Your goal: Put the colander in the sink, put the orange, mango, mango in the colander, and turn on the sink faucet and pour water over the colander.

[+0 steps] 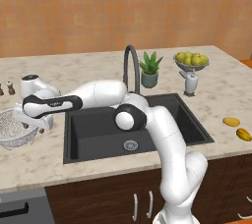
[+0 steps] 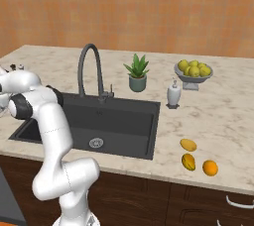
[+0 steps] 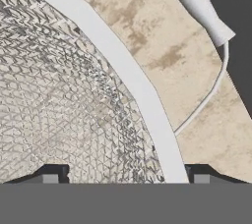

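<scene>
The colander, a speckled mesh bowl, stands on the counter left of the black sink. My gripper hangs low at its right edge. In the hand view the colander's white rim runs between the two fingertips, which stand wide apart, so the gripper is open astride the rim. A thin wire handle shows beside it. Two mangos and the orange lie on the counter right of the sink. The sink faucet arches behind the basin, with no water running.
Behind the sink stand a potted plant, a soap dispenser and a bowl of yellow-green fruits. Small shakers sit at the far left. My arm stretches across the sink's left half.
</scene>
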